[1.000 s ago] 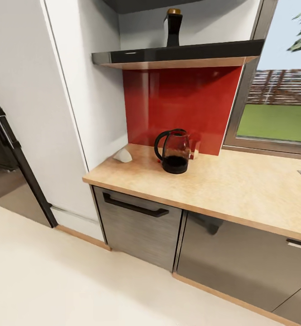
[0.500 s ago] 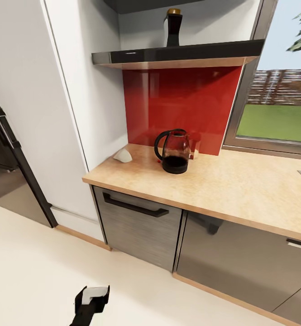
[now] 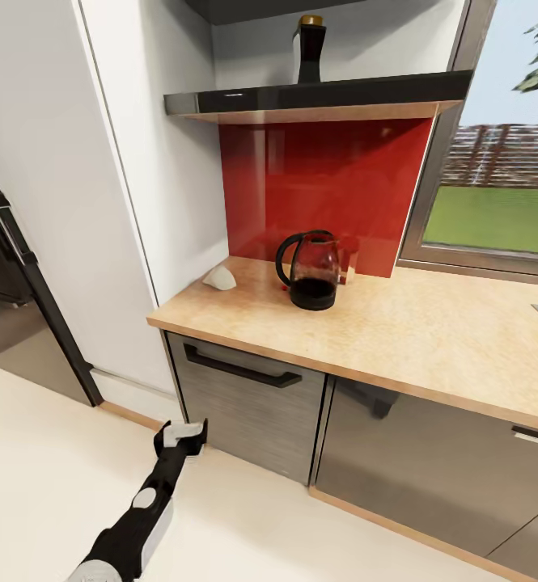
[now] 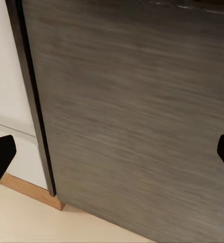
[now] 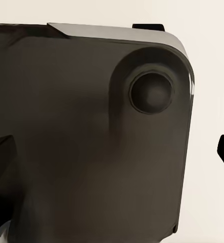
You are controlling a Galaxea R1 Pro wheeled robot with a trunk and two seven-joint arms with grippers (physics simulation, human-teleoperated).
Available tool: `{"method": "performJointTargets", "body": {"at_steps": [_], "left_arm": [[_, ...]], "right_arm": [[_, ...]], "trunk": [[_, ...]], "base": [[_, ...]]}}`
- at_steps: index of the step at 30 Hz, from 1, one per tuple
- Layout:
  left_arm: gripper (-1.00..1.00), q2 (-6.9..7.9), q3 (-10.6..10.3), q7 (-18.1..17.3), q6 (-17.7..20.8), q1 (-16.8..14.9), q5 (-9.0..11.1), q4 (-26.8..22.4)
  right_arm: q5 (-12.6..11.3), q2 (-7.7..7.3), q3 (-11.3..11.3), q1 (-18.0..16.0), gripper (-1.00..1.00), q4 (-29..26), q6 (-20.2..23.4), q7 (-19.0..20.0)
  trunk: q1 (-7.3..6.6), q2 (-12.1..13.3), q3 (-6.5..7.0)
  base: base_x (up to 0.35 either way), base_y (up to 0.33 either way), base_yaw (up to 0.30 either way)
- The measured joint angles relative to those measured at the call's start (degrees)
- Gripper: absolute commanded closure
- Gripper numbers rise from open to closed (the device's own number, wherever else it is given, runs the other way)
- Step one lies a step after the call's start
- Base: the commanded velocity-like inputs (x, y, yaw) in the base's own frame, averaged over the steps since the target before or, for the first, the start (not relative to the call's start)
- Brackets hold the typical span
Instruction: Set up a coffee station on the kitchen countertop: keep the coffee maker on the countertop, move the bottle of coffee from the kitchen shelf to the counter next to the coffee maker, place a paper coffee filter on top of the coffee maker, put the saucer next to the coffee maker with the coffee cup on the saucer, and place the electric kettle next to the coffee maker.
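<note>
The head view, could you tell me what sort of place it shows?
Most likely a home kitchen: an electric kettle stands on a wood-look countertop over dark cabinets, with a red backsplash behind.

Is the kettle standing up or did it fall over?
Standing up. The kettle sits flat on its black base on the countertop, with its lid on top and its handle at the side.

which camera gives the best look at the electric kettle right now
The head view: the electric kettle stands whole on the kitchen countertop before the red backsplash. The left wrist view faces a grey cabinet door; the right wrist view faces a dark robot part.
</note>
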Motion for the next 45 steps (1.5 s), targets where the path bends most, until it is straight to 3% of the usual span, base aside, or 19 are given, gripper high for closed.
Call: {"method": "performJointTargets", "body": {"at_steps": [10,25,30,33,34,37,41,42,45], "left_arm": [[-1.00,-0.45,-0.1,0.0,0.1,-1.8,0.2,-13.3],[-1.00,-1.95,-0.2,-0.1,1.7,-10.4,0.3,-15.9],[-1.00,-2.38,-0.3,0.1,6.5,-14.1,1.1,-16.1],[-1.00,-2.57,-0.4,0.3,11.9,-17.7,1.3,-16.1],[-1.00,-2.62,-0.4,0.5,16.4,-20.4,1.4,-16.1],[-1.00,-2.65,-0.4,1.3,21.5,-23.7,1.3,-15.9],[-1.00,-2.73,-0.4,6.7,26.8,-28.2,1.2,-14.7],[-1.00,-2.79,-0.5,10.1,28.4,-29.7,1.0,-13.2],[-1.00,-2.83,-0.5,12.8,30.2,-31.1,0.9,-11.9]], "right_arm": [[0.0,0.00,0.0,0.0,-1.00,0.0,-0.8,0.0],[0.0,0.00,0.0,0.0,-1.00,0.0,-0.9,0.0],[0.0,-0.07,-0.1,0.0,-1.00,0.0,-0.9,0.0],[0.0,-0.08,-0.1,0.0,-1.00,0.0,-0.9,0.0],[0.0,-0.09,-0.1,0.0,-1.00,0.0,-0.9,0.0],[0.0,-0.09,0.0,0.0,-1.00,0.1,-0.9,0.0],[0.1,-0.09,-0.1,0.0,-1.00,0.1,-0.9,0.0],[0.0,-0.27,-0.2,0.0,-1.00,0.1,-0.8,-0.2],[0.0,-0.52,-0.3,0.0,-1.00,0.1,-0.8,-0.3]], "trunk": [[0.00,0.0,0.00],[0.00,0.0,0.00],[0.00,0.0,0.00],[0.00,0.0,0.00],[0.00,0.0,0.01],[0.00,0.0,0.00],[0.00,0.0,0.00],[0.00,0.0,0.01],[0.00,0.0,0.00]], "base": [[0.000,0.000,0.000],[0.000,0.000,0.000],[0.000,0.000,0.000],[0.000,0.000,0.000],[0.000,0.000,0.000],[0.000,0.000,0.000],[0.000,0.000,0.000],[0.000,0.000,0.000],[0.000,0.000,-0.056]]}}
